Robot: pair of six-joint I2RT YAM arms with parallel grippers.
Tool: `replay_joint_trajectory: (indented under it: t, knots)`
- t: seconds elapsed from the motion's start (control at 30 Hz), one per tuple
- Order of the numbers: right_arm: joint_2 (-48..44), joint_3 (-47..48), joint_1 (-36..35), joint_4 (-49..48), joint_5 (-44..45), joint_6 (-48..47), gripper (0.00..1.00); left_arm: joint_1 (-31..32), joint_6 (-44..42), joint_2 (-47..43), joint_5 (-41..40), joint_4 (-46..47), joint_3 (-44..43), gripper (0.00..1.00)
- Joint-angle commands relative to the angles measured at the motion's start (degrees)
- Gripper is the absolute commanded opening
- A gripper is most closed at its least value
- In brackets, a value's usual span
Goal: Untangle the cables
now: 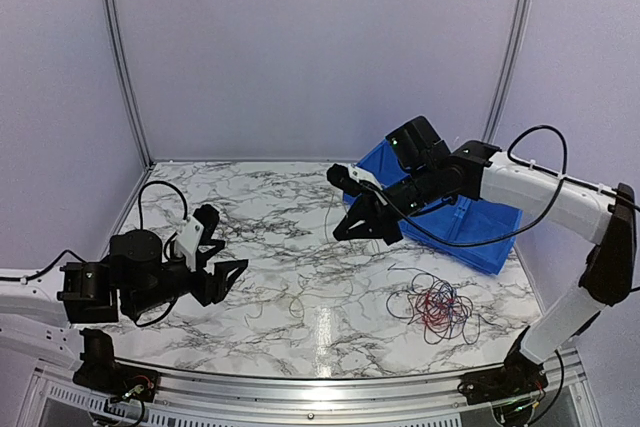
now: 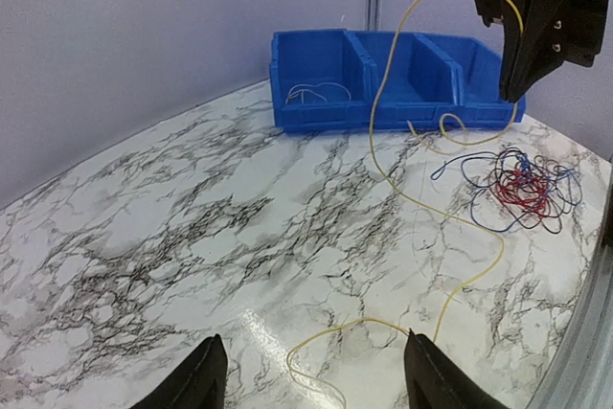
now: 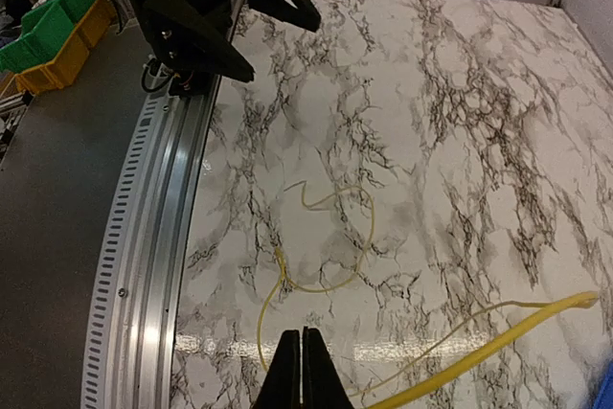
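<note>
At the bottom edge of the left wrist view, the left pincer (image 2: 316, 347) stands released, its fingers wide apart and holding nothing. One end of a yellow cable (image 2: 372, 141) lies curled on the marble tabletop (image 2: 144, 256) between them. Toward mid-frame that cable runs clear of the others, then rises to the right pincer (image 2: 508, 93) at upper right, which is clenched and appears to grasp it. Right of centre sits the tangle (image 2: 522, 189) of red and dark blue cables, knotted together. Farthest back, the blue bin (image 2: 316, 117) holds a pale strand (image 2: 316, 93) in its left compartment. Assessment: the yellow cable looks freed but not yet binned; the bulk is unsorted.
</note>
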State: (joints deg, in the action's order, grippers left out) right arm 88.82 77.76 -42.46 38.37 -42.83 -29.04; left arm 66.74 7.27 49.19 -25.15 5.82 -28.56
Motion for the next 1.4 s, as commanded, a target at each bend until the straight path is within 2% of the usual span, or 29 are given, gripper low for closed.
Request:
replay_joint_trajectory:
  t: [0.0,0.27,0.57,0.67,0.77,1.0,1.13,1.23,1.27,1.33,1.37]
  knots:
    - [-0.4,5.2,-2.2,7.5,-1.4,-4.1,0.00,0.2,-4.5,3.2,6.2,9.1,-4.4,0.67]
    - [0.8,8.1,-3.6,11.3,-3.5,-7.1,0.00,0.8,-12.8,15.8,6.2,15.8,-12.0,0.69]
    - [-1.3,7.7,-4.7,13.3,-5.7,-8.0,0.00,0.2,-15.8,31.9,5.0,23.3,-18.8,0.70]
    - [-2.5,7.6,-4.6,14.0,-6.1,-8.3,0.00,-0.5,-15.9,36.9,1.1,26.0,-20.6,0.69]
    - [-3.5,7.0,-4.6,14.8,-5.5,-8.7,0.00,-2.1,-16.9,41.2,-0.7,27.5,-22.5,0.56]
    - [-9.2,1.0,-4.4,12.2,-3.0,-8.1,0.00,-4.3,-18.5,42.8,3.5,34.3,-21.4,0.03]
    - [-11.0,-2.2,-3.0,10.9,-3.1,-7.8,0.00,-4.6,-19.7,43.2,4.3,34.8,-22.7,0.00]
    - [-12.4,-5.3,-1.1,9.8,-1.3,-8.7,0.06,-4.7,-19.8,42.4,3.7,34.8,-23.6,0.00]
    - [-12.7,-7.3,-0.2,9.1,-0.8,-9.1,0.13,-4.8,-19.9,41.8,3.4,34.8,-24.1,0.00]
    - [-13.2,-11.8,2.0,7.6,-1.0,-9.5,0.32,-4.7,-20.2,40.1,3.5,34.7,-24.9,0.00]
    - [-13.4,-13.3,2.8,6.9,-1.1,-9.5,0.38,-4.7,-20.2,39.0,3.7,34.7,-25.2,0.00]
